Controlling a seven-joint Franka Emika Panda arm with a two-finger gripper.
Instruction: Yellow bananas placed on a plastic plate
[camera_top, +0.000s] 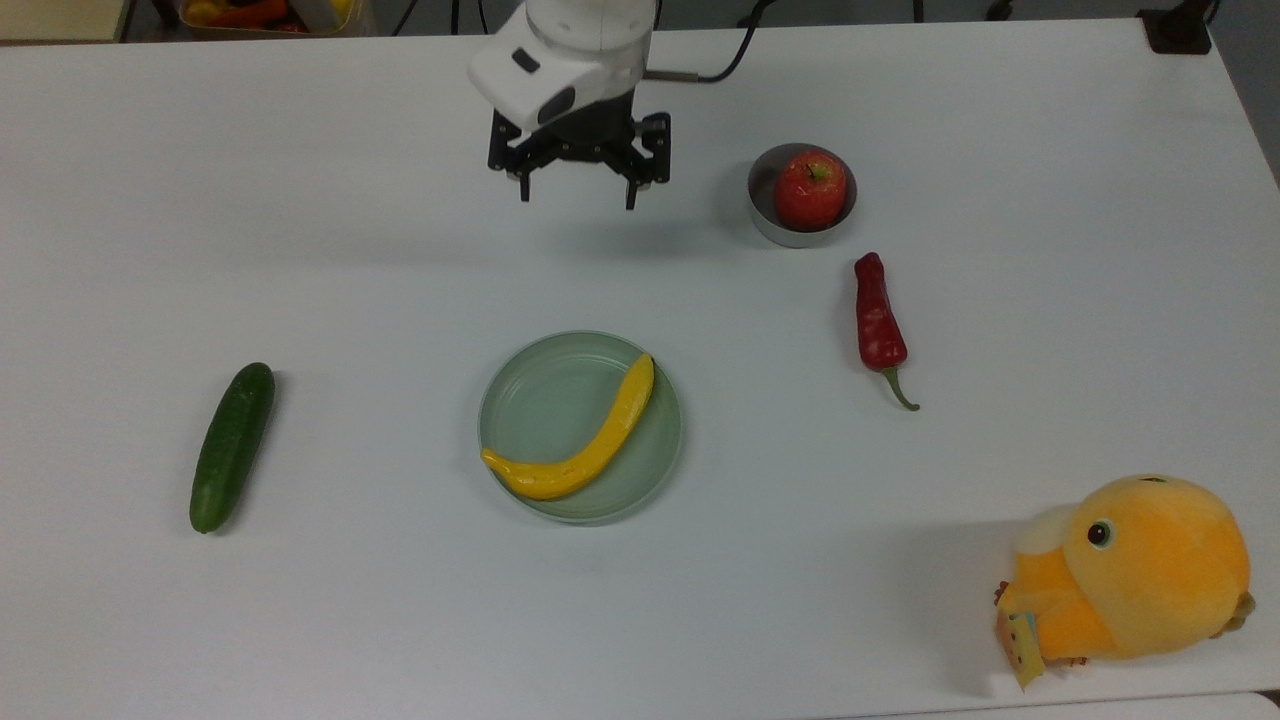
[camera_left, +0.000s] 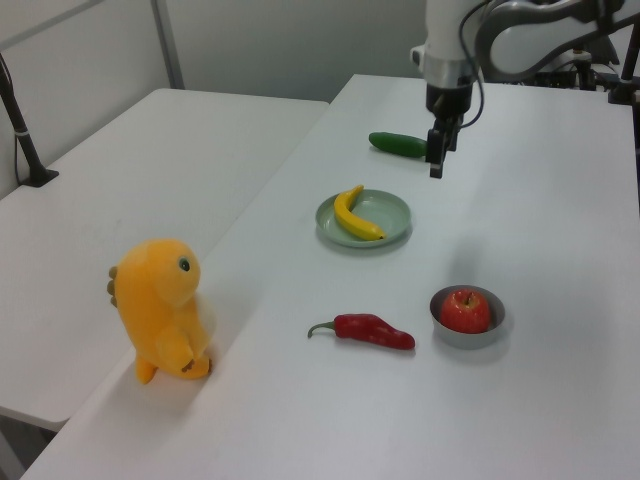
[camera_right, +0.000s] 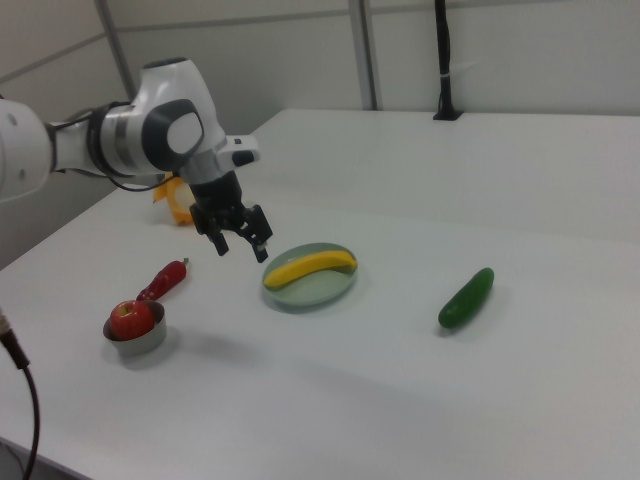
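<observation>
Pincer (camera_top: 578, 193) hangs above bare tabletop (camera_top: 1000, 150), fingers spread, nothing between them. In the top view it sits toward the upper edge, well apart from the plate.

Yellow banana (camera_top: 580, 438) lies on the pale green plastic plate (camera_top: 530, 395), resting flat. In the top view its blunt end points up and right near the plate's rim; its tapered tip reaches the rim on the top view's left. The banana runs along the lower right half of the plate; the upper left half is bare.

Pincer to banana: in the top view the pincer is straight above the plate along the frame, with a band of white tabletop between them. In the left view the pincer (camera_left: 437, 165) hangs above and to the left view's right of the plate (camera_left: 395, 215), banana (camera_left: 352, 212) lying across the plate's near-left part. In the right view the pincer (camera_right: 240, 240) is just to the right view's left of the plate (camera_right: 325, 288), raised off the surface; banana (camera_right: 308, 266) not touched.

Other items, top view:
- Dark green cucumber (camera_top: 232, 446) well to the left of the plate.
- Red chili pepper (camera_top: 879, 325) to the right of the plate.
- Red apple (camera_top: 810, 189) in a small grey metal bowl (camera_top: 765, 215), right of the pincer.
- Orange plush toy (camera_top: 1135, 570) at the lower right corner.
</observation>
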